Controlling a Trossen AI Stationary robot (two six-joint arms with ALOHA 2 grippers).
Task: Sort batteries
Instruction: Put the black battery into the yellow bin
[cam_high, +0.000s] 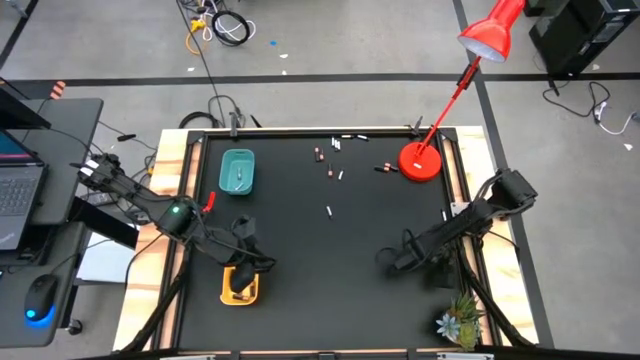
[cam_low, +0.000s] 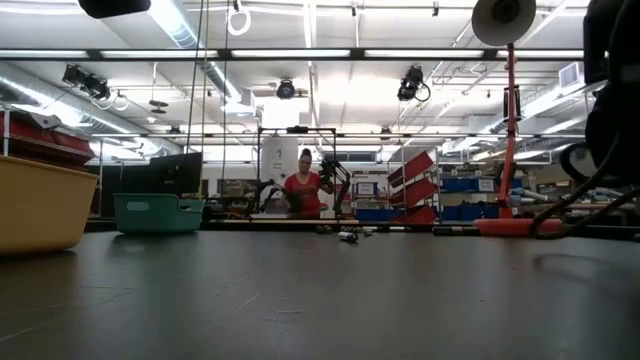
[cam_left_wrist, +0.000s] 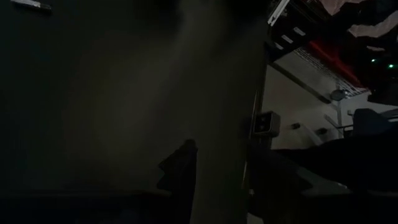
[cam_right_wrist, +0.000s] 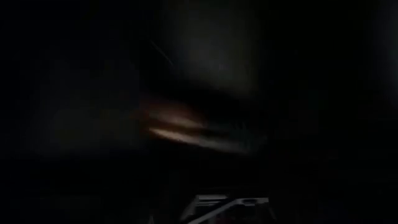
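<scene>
The black table (cam_high: 300, 290) has raised edges on all sides, and most of its middle and near part lies bare. The batteries (cam_high: 330, 165) are scattered in a loose band along the far part of the table, from near the middle of the far edge toward the red lamp base (cam_high: 420, 162) at the far right; one lies alone nearer the centre, well apart from the others. The teal tray (cam_high: 237, 171) sits at far left, close to the left edge, and the yellow tray (cam_high: 240, 285) sits at near left. The left gripper (cam_high: 243, 262) hangs over the yellow tray's far end; I cannot tell how wide its fingers stand. The right gripper (cam_high: 385, 260) is low over the table at near right, with a battery at its fingers, though the fingers themselves cannot be made out either. A small plant (cam_high: 458, 322) stands at the near right corner.
</scene>
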